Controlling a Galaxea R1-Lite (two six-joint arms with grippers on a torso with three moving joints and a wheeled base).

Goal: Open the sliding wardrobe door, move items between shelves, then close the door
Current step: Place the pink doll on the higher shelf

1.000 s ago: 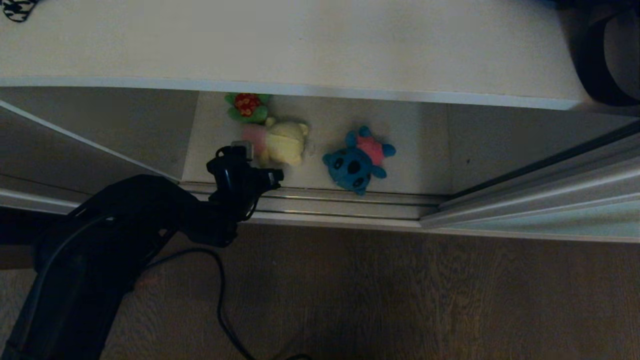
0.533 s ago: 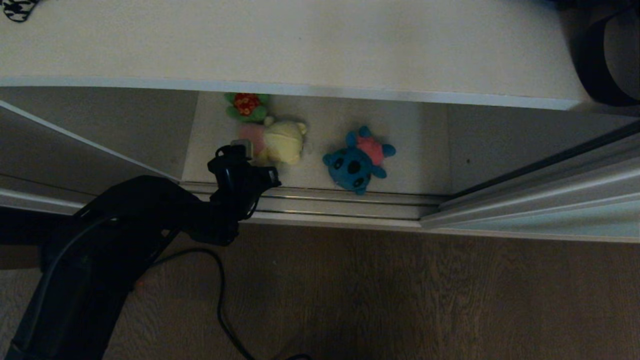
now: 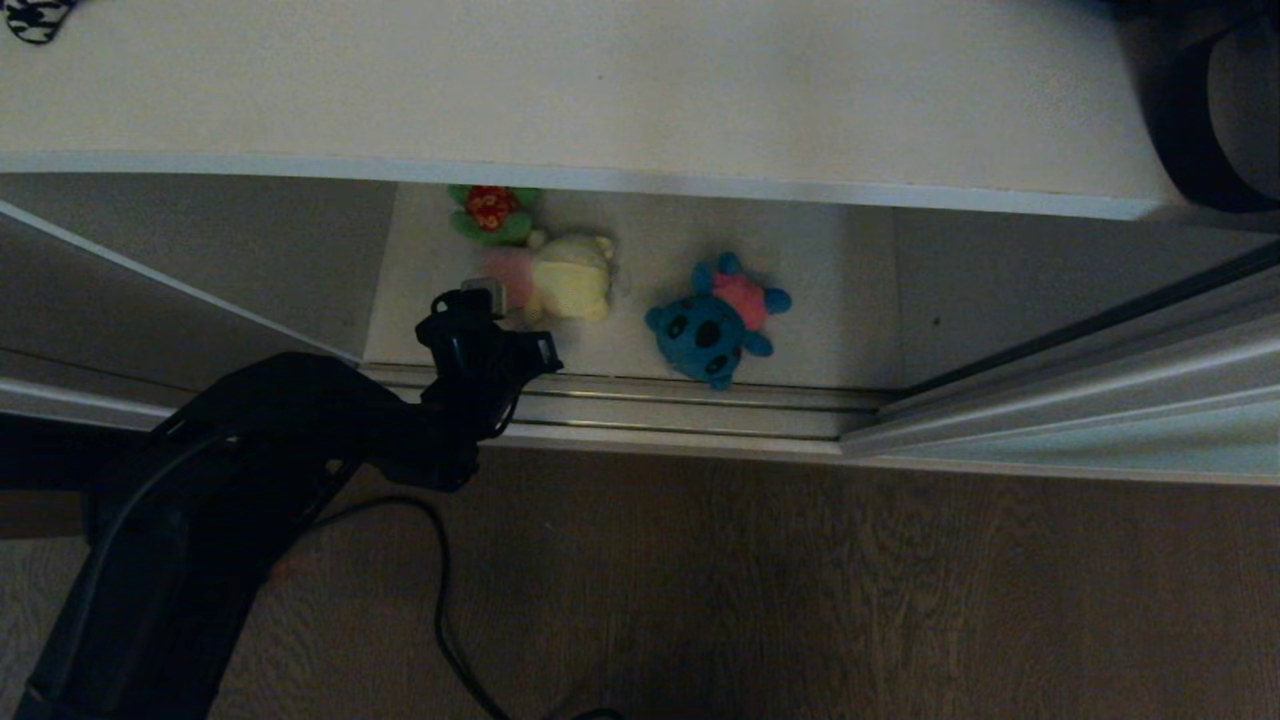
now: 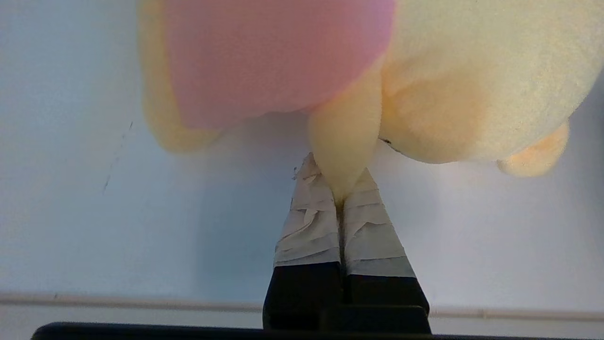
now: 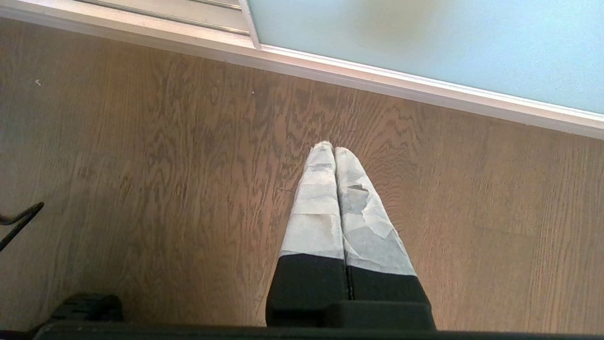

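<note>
Our left gripper [image 4: 340, 189]: pinched on a limb of the yellow plush [image 4: 472, 71].
Shelf [image 4: 94, 212]: pale board beneath our fingers [image 4: 311, 226].

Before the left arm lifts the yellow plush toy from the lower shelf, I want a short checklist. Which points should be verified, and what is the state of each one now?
1. Left end effector shut on the yellow plush toy: ok, but it pinches only one small limb.
2. Grip firm enough for a lift: cannot tell; most of the toy hangs beyond the fingertips.
3. Sliding wardrobe door out of the way: ok, it stands to the right of the opening.
4. Blue plush toy apart from the grasped one: ok, a gap of shelf lies between them.
5. Green and red toy apart from the yellow one: not ok, they appear to touch.
6. Right end effector parked: ok, shut over the floor.
</note>
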